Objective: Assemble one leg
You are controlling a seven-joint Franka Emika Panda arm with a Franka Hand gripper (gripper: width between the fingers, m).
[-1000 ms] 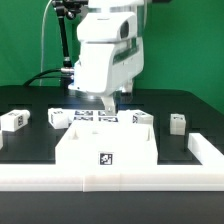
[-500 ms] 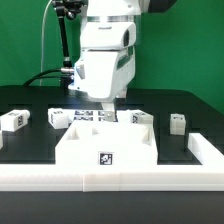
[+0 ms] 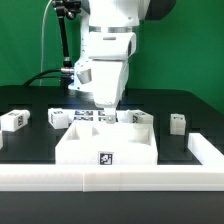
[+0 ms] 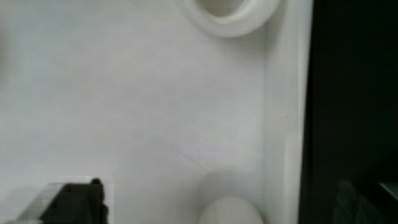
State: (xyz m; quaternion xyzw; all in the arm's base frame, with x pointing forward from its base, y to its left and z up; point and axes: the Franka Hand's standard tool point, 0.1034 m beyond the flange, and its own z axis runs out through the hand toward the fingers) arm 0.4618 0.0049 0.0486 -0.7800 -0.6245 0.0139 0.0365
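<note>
The large white panel (image 3: 108, 145) with round recesses lies in the middle of the table, a tag on its front face. My gripper (image 3: 106, 112) hangs low over its far edge. In the wrist view the panel (image 4: 143, 110) fills most of the picture, with one recess (image 4: 228, 14) and another (image 4: 240, 205). One dark fingertip (image 4: 75, 203) is over the panel, the other over the dark table past the panel's edge. The jaws stand wide apart and hold nothing. Small white legs lie at the exterior view's left (image 3: 12, 120) (image 3: 58, 118) and right (image 3: 177, 123).
The marker board (image 3: 90, 116) lies behind the panel under the arm. Another small white part (image 3: 141, 118) sits by the panel's far right corner. A white rail (image 3: 110, 180) runs along the front and turns up at the right (image 3: 205, 148).
The arm has come down and shifted slightly toward the exterior view's left, bringing the gripper lower over the panel's far edge. The parts on the table have not moved.
</note>
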